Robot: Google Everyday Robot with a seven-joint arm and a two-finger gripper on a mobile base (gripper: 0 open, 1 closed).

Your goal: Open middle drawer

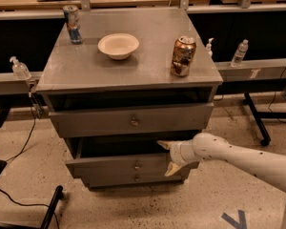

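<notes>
The grey cabinet (128,68) has three drawer fronts, each with a small round knob. The middle drawer (109,166) stands pulled out a little, with a dark gap above its front and its knob (137,166) in view. My gripper (165,158) is at the right part of that drawer front, coming in from the right on a white arm (238,159). It is open and holds nothing. One finger (162,145) lies above the front's top edge and the other lower down against the front.
The top drawer (131,120) also juts out slightly; the bottom drawer (133,179) is the shortest. On the cabinet top stand a blue can (72,24), a white bowl (118,45) and a brown can (182,56). A chair wheel (55,199) is at the lower left.
</notes>
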